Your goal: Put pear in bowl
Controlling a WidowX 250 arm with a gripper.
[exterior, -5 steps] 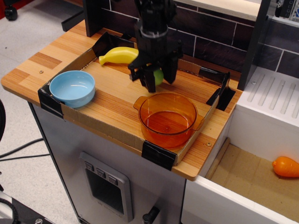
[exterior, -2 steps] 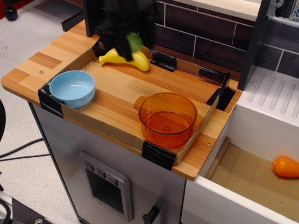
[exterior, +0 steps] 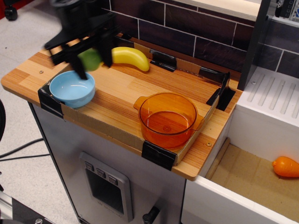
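Observation:
My black gripper (exterior: 90, 59) is shut on the light green pear (exterior: 90, 59) and holds it in the air just above the far right rim of the light blue bowl (exterior: 71, 88). The bowl is empty and sits at the front left corner of the wooden tray. The arm is motion-blurred and comes in from the upper left. The pear shows between the two fingers.
A yellow banana (exterior: 131, 57) lies just right of the gripper at the back. A transparent orange pot (exterior: 167, 118) with handles stands at the front right of the tray. An orange fruit (exterior: 285, 166) lies in the lower compartment at far right. A dark tiled wall backs the counter.
The gripper lifted the pear from beside the banana and carried it left and forward, from the tray's middle to above the blue bowl. The banana's right end is now uncovered.

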